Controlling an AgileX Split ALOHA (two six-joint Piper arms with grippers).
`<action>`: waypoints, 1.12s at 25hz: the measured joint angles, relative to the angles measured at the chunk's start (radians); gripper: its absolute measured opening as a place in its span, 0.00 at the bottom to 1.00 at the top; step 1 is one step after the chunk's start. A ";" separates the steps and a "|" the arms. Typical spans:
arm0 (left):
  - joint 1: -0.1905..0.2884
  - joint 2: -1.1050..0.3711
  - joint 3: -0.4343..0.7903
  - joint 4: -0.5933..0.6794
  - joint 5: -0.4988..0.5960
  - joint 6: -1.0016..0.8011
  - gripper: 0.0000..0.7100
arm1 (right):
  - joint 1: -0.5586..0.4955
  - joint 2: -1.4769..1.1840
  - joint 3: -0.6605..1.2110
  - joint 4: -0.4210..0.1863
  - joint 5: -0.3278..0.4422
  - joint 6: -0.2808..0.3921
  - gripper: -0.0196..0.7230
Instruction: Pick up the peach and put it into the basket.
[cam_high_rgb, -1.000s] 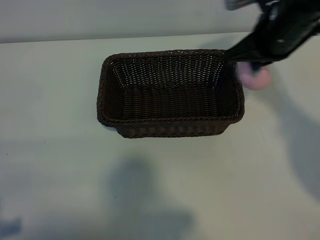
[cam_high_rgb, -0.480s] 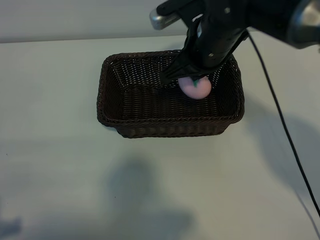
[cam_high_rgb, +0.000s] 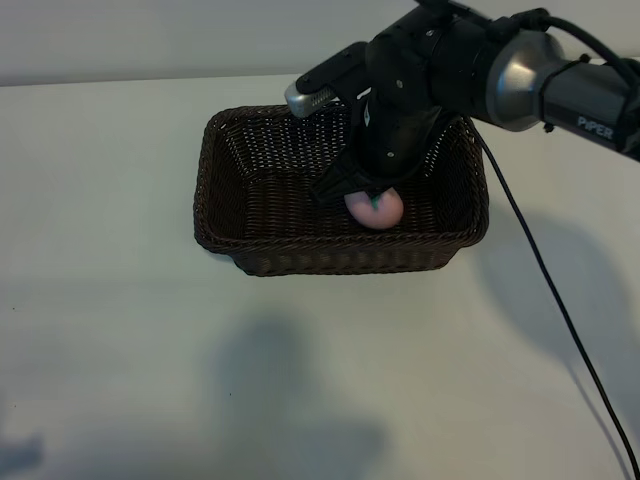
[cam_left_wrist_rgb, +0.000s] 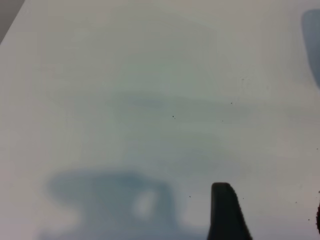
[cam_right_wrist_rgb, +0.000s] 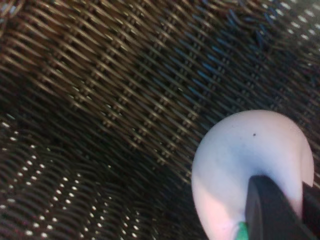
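Nearest me is bare worktop (cam_high_rgb: 120, 380); my left hand (cam_left_wrist_rgb: 227, 212) hangs over it well clear of the basket (cam_high_rgb: 225, 235), fingers spread, holding nothing. Farther back, my right hand (cam_high_rgb: 368, 195) is down inside the basket, clenched on the peach (cam_high_rgb: 376, 209), which sits low toward the basket's right end. I judge this the placing step. Next I need to let go, then lift straight up past the rim.

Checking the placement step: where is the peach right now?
In the exterior view the peach is inside the basket, toward its right half near the front wall, at the right gripper.
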 joint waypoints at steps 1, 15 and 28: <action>0.000 0.000 0.000 0.000 0.000 0.000 0.62 | 0.000 0.002 0.000 0.000 0.000 0.000 0.17; -0.001 0.000 0.000 0.000 0.000 0.000 0.62 | 0.000 0.000 -0.008 -0.001 0.029 -0.004 0.93; -0.005 0.000 0.000 0.000 -0.001 0.000 0.62 | -0.288 -0.107 -0.016 -0.014 0.068 0.020 0.83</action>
